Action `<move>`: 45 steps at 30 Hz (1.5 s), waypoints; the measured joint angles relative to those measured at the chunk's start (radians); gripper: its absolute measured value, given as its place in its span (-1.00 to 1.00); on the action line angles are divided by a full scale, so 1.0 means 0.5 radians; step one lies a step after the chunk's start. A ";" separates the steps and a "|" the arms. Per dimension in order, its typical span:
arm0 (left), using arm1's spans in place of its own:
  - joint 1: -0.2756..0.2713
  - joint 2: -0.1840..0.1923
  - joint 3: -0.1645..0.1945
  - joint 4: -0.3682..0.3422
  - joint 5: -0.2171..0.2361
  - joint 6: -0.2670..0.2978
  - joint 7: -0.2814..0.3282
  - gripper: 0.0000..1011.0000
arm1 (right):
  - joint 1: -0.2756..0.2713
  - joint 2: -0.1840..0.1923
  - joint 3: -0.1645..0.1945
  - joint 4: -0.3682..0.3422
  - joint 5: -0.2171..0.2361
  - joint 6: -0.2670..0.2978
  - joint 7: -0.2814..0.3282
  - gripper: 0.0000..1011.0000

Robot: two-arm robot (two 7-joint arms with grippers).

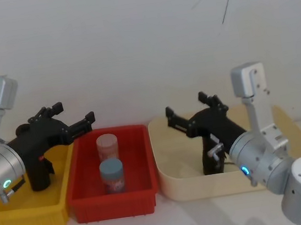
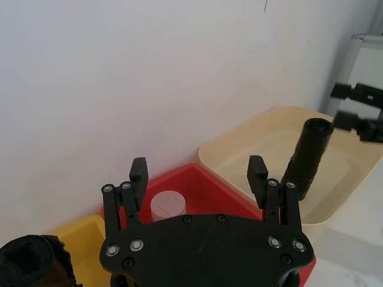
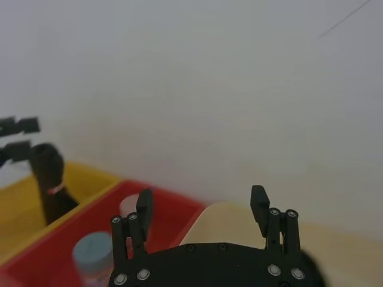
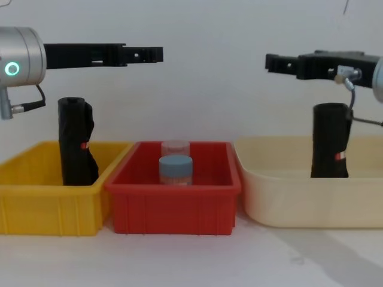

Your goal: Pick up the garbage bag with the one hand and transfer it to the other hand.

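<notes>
A white worktop (image 4: 191, 263) carries three bins side by side: a yellow bin (image 4: 36, 209) on the robot's left, a red bin (image 4: 173, 212) in the middle and a cream bin (image 4: 299, 203) on the right. Their walls touch or nearly touch.

In the red bin a blue-lidded jar (image 4: 176, 169) stands nearer the robot. A pale-lidded jar (image 4: 175, 146) stands just behind it.

The garbage bag (image 4: 76, 143), a thick black roll with a small red-and-white label at mid-height, stands upright in the yellow bin. Its top rises well above the rim, and nothing grips it. A second black roll (image 4: 330, 140) with the same kind of label stands upright in the cream bin.

The left pincer (image 4: 149, 55), on the arm with the green ring light, is held level, well above the garbage bag and apart from it. Its tips reach over the near-left part of the red bin. In the left wrist view its fingers (image 2: 139, 173) are spread wide and there is nothing between them.

The right pincer (image 4: 272, 61), on the blue-lit arm, is held level above the second roll without touching it. It points towards the left pincer, and a wide gap separates the two. Its fingers (image 3: 258, 200) are likewise spread wide and empty.

A plain white wall (image 4: 203, 95) stands behind the bins.
</notes>
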 joint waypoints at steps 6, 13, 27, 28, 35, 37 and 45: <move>0.005 0.003 -0.003 -0.007 0.001 0.002 0.010 0.98 | -0.009 0.021 -0.072 -0.015 0.015 0.138 0.065 0.98; 0.009 0.004 -0.005 -0.011 0.002 0.003 0.017 0.98 | 0.007 0.034 -0.187 -0.006 0.014 0.278 0.136 0.98; 0.012 0.006 -0.007 -0.015 0.002 0.004 0.023 0.98 | 0.091 0.013 -0.406 0.061 -0.031 0.436 0.224 0.98; 0.012 0.006 -0.007 -0.015 0.002 0.004 0.023 0.98 | 0.104 0.005 -0.420 0.073 -0.033 0.451 0.227 0.98; 0.013 0.006 -0.008 -0.016 0.002 0.004 0.025 0.98 | 0.168 -0.045 -0.456 0.146 -0.033 0.530 0.229 0.98; 0.013 0.006 -0.008 -0.016 0.002 0.004 0.025 0.98 | 0.185 -0.061 -0.460 0.170 -0.031 0.551 0.228 0.98; 0.014 0.006 -0.007 -0.017 0.002 0.004 0.025 0.98 | 0.280 -0.141 -0.476 0.323 -0.029 0.619 0.198 0.98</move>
